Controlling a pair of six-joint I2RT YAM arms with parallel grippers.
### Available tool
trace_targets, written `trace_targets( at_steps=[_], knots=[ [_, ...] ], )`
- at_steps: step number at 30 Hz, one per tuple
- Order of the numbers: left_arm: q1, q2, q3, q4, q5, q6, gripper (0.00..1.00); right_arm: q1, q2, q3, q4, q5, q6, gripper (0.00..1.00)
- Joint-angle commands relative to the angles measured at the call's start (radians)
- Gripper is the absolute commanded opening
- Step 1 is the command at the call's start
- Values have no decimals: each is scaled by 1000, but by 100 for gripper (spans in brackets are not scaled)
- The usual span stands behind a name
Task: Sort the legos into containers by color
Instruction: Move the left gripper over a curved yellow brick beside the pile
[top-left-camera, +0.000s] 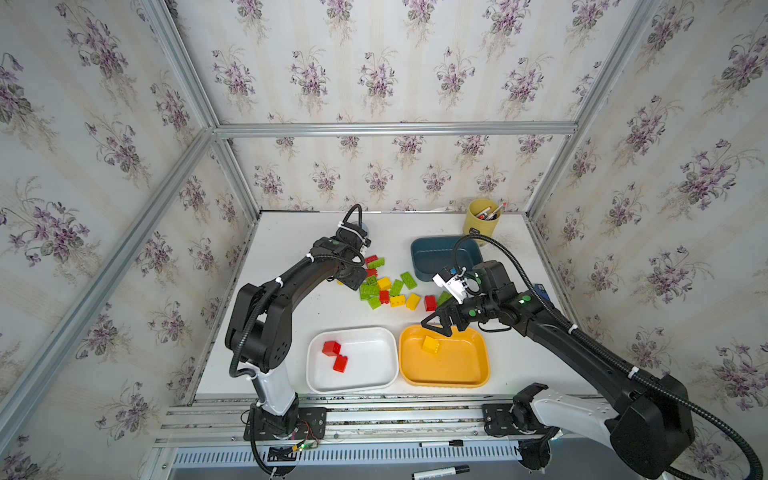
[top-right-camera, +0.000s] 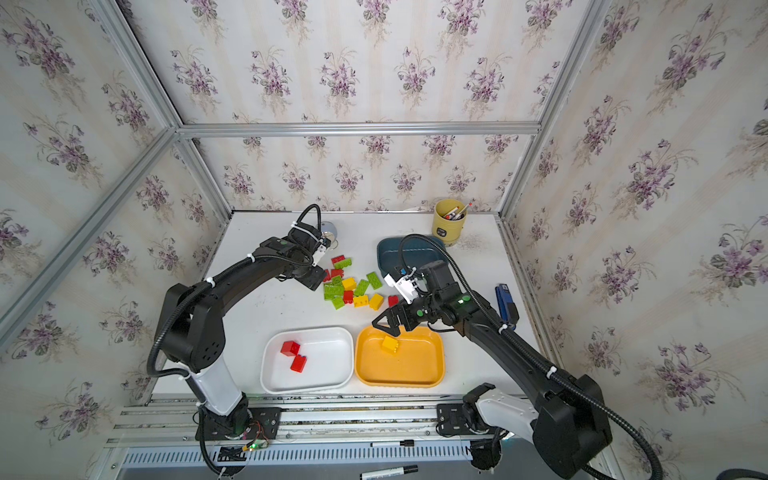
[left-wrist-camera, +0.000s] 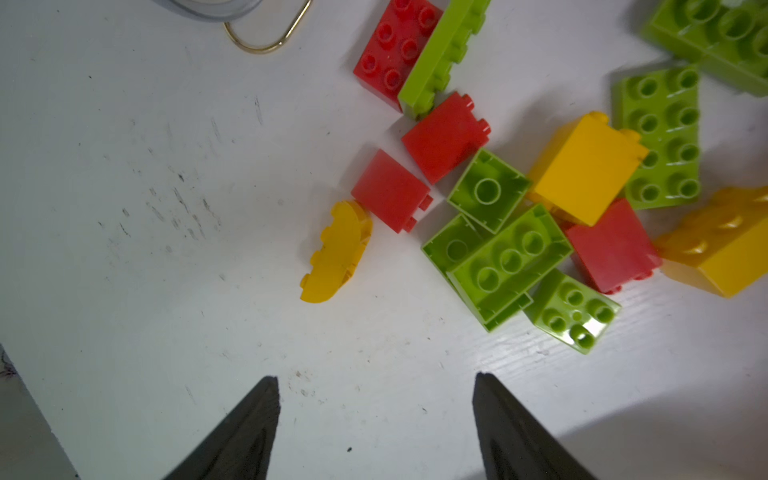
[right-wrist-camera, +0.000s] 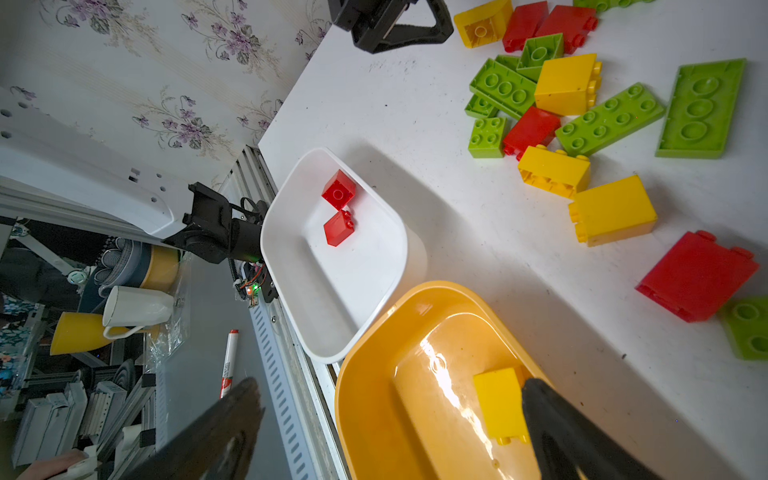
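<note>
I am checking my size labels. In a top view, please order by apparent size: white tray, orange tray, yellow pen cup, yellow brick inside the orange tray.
1. white tray and orange tray: they look alike, so I do not rank them.
2. yellow pen cup
3. yellow brick

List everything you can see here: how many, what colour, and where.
white tray: one, white, front centre
orange tray: one, orange-yellow, front, right of it
teal tray: one, dark teal, back right; no bricks seen
red bricks: two, red, in white tray
yellow brick: one, yellow, in orange tray
loose bricks: about seventeen; red, yellow, green; mid-table pile
pen cup: one, yellow, back right corner
stapler: one, blue, right edge
silver tin: one, silver, back, left of centre
markers: two, black-and-white, front, below table edge
table: one, white
left gripper: black, jaws open, beside pile
right gripper: black, jaws open, over orange tray
</note>
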Motion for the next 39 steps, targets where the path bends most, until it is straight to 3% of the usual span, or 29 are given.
trace_targets(
  at_steps=[1, 14, 22, 31, 39],
  knots=[
    [22, 52, 30, 34, 35, 107, 75, -1, -8, 12, -9, 15, -11, 100],
    [94, 243, 139, 39, 50, 146, 64, -41, -35, 49, 14, 126, 10, 100],
    [108, 258, 154, 28, 153, 154, 44, -46, -30, 57, 48, 186, 17, 100],
    [124, 279, 185, -68, 214, 157, 45, -49, -18, 86, 30, 177, 11, 100],
    [143, 327, 266, -124, 189, 138, 45, -50, -18, 112, -6, 185, 2, 100]
  ],
)
